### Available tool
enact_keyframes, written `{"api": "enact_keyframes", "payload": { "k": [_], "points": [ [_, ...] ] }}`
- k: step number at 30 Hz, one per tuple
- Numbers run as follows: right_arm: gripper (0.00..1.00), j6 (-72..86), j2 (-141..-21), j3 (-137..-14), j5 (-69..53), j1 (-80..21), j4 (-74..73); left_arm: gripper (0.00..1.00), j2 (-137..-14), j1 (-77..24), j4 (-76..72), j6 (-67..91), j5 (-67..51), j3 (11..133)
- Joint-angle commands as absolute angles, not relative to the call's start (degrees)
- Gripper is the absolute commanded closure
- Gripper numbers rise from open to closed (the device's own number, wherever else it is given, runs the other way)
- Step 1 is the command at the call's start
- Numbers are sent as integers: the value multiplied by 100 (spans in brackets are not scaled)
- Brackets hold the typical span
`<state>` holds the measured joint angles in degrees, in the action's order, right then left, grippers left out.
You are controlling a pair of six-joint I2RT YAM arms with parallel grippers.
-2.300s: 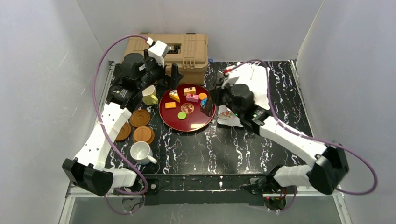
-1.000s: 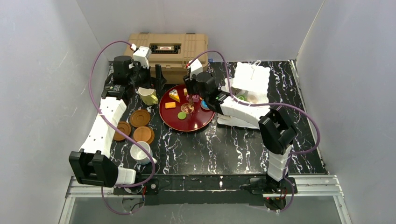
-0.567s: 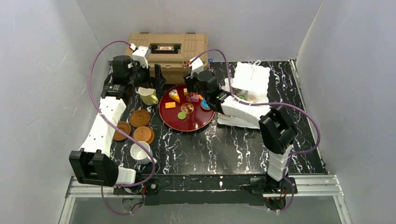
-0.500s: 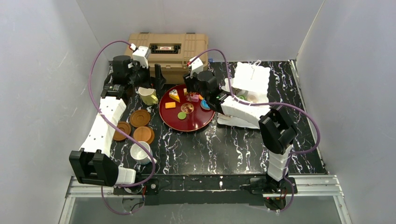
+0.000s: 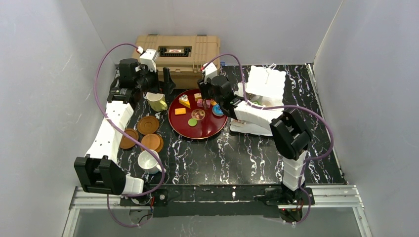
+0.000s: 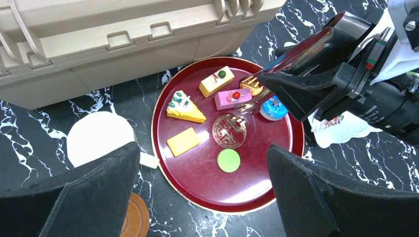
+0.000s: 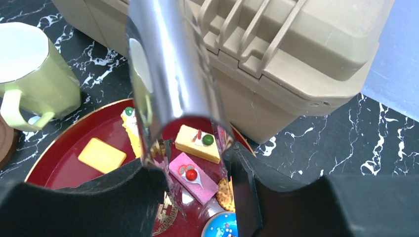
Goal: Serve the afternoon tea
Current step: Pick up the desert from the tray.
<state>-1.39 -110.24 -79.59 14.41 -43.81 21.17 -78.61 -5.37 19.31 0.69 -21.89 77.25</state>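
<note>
Reaching in from the right of the top view, the right gripper is clamping a pair of shiny metal tongs, squeezing them about half closed. Their tips are hanging at the pink cake in the upper part of the dark-red tray; whether they are touching it cannot be told. This is probably lining up a pick for the white tiered stand at upper right. The left gripper is hovering spread wide and holding nothing, above the pale-yellow mug, likely waiting to handle it, with the brown saucers lying on the desk at left
</note>
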Motion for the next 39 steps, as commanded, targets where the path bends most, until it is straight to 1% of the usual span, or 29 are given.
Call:
{"api": "enact_keyframes", "payload": {
  "k": [1, 5, 8, 15, 21, 26, 29, 39],
  "points": [
    [46, -51, -11025, -7893, 1316, -4351, 2540, 2, -7857, -501, 1924, 141, -2313, 7942],
    [51, -44, -11090, -7893, 1089, -4351, 2536, 2, -7884, -492, 1942, 126, -2275, 7979],
    [57, 146, -11078, -7852, 999, -4359, 2575, 2, -7876, -492, 1951, 121, -2275, 7976],
    [72, 56, -10894, -7762, 1059, -4507, 2642, 2, -7869, -483, 1973, 163, -2294, 7996],
    [75, 18, -10377, -7502, 1441, -4773, 2658, 2, -7814, -483, 2027, 177, -2311, 8021],
    [76, 89, -9547, -7031, 1875, -4939, 2435, 2, -7725, -483, 2039, 201, -2324, 7990],
    [76, 248, -8988, -6551, 2144, -5032, 2270, 2, -7672, -483, 2039, 235, -2350, 7956],
    [76, 739, -7011, -5196, 3103, -5379, 1008, 2, -7508, -483, 2073, 278, -2388, 7895]
  ]
}}
